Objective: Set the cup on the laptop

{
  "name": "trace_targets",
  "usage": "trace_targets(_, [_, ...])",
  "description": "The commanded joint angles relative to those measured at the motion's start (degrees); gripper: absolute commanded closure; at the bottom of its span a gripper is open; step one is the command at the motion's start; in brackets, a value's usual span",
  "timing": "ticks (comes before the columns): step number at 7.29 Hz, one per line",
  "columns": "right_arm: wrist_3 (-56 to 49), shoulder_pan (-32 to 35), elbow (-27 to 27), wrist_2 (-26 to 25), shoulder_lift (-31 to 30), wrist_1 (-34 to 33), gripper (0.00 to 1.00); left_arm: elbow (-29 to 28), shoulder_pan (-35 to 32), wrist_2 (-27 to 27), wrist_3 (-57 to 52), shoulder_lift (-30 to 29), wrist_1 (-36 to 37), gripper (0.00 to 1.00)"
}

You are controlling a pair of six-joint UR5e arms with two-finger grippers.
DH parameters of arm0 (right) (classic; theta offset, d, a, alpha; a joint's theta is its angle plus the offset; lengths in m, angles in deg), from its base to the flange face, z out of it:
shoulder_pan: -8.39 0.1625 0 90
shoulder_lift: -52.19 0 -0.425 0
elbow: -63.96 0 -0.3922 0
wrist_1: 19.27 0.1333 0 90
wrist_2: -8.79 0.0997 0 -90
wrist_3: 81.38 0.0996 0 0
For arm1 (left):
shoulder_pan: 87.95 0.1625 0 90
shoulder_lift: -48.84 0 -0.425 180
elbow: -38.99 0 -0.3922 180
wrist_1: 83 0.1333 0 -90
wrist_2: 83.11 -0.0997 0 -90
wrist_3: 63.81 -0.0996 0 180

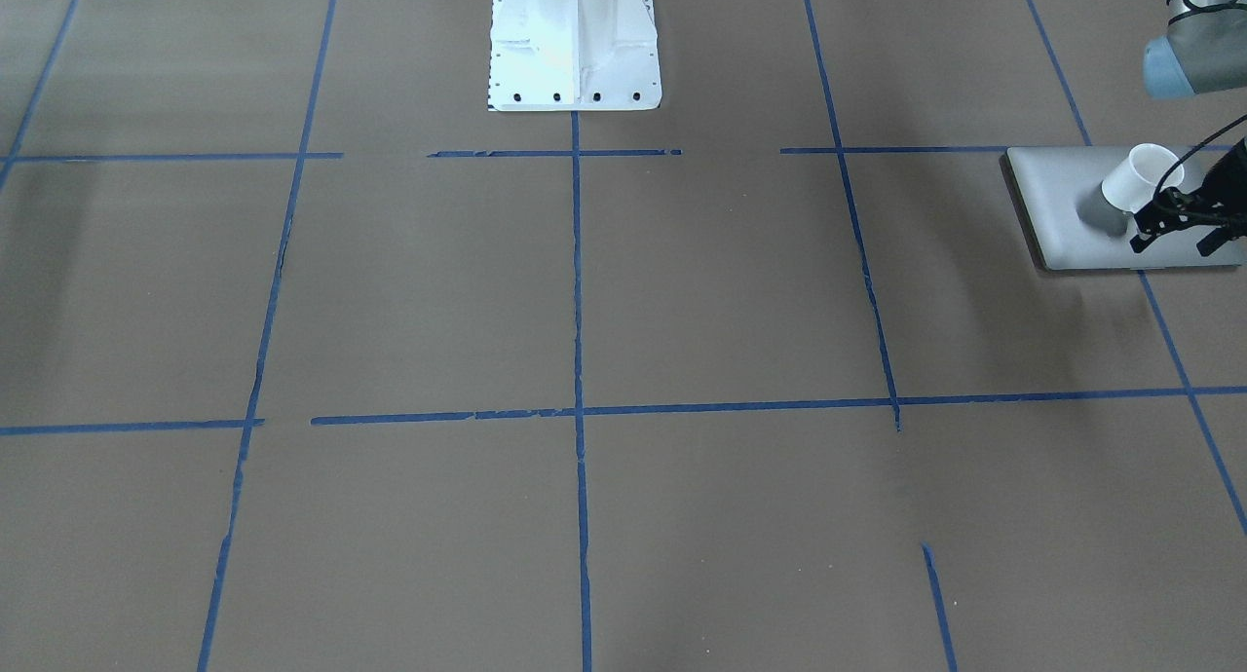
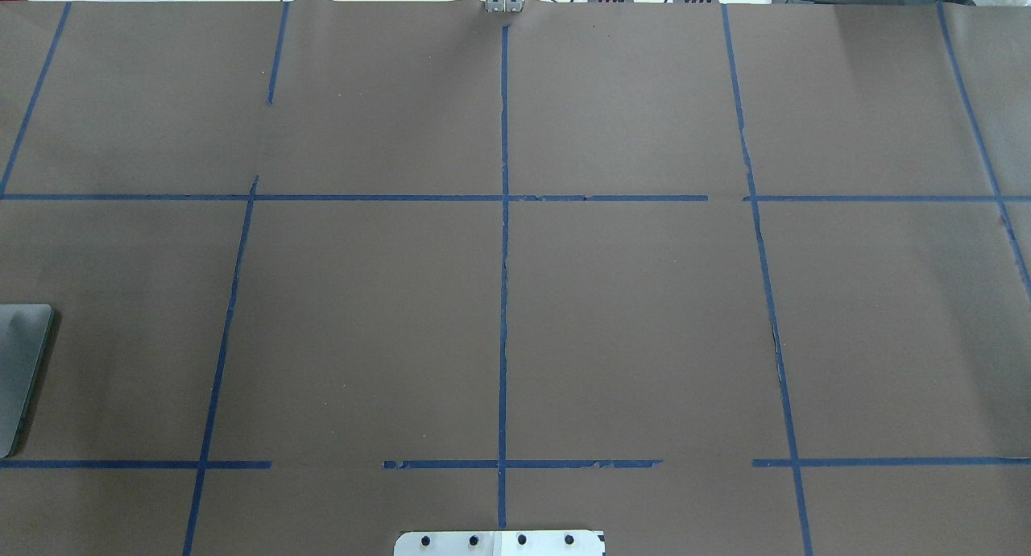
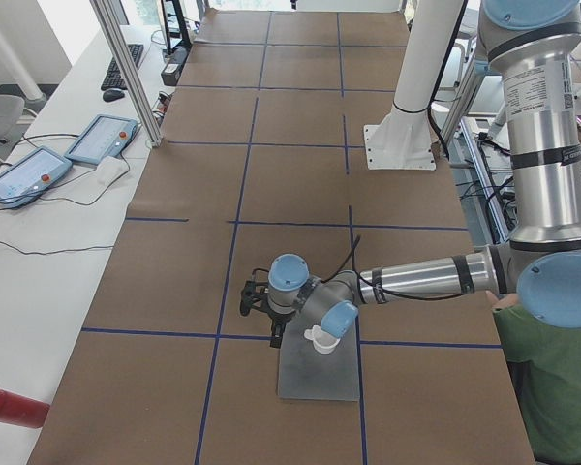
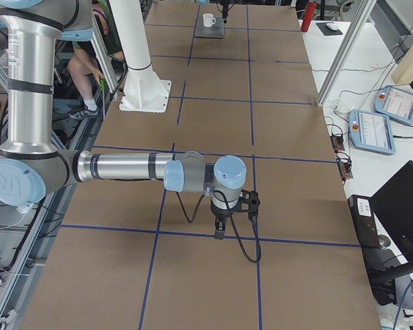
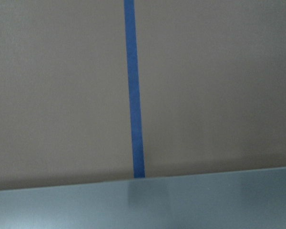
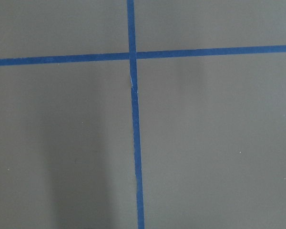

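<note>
Finding cup upright on laptop at table left edge, L gripper open & empty beside; probably only retracting remaining.

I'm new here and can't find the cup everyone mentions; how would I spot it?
Find the brown table crossed by blue tape lines, then the flat silver-grey laptop lying at its end by the robot's left arm. The cup stands on the laptop's lid, next to the arm's black tool. It is the only small white thing there, narrowing towards its base.
</note>
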Motion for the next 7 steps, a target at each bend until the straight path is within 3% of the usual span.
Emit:
trace_targets(1, [0.0, 0.0, 0.0, 0.0, 0.0, 0.0, 0.0, -1.96, -6.67, 0.11, -12.01, -8.68, 13.64, 0.0])
trace_targets(3, [0.0, 0.0, 0.0, 0.0, 0.0, 0.0, 0.0, -3.91, -13.27, 4.05, -23.16, -12.14, 24.69, 0.0])
trace_targets(4, [0.0, 0.0, 0.0, 0.0, 0.0, 0.0, 0.0, -2.61, -17.82, 6.76, -29.13, -12.05, 31.28, 0.0])
trace_targets(5, [0.0, 0.0, 0.0, 0.0, 0.0, 0.0, 0.0, 2.45, -19.52, 6.97, -31.89, -11.44, 40.48, 0.0])
trace_targets(6, [0.0, 0.0, 0.0, 0.0, 0.0, 0.0, 0.0, 5.63, -19.54, 6.79, -31.92, -11.26, 45.45, 0.0])
trace_targets(7, [0.0, 0.0, 0.0, 0.0, 0.0, 0.0, 0.0, 5.49, -19.8, 6.88, -32.01, -11.0, 45.85, 0.0])
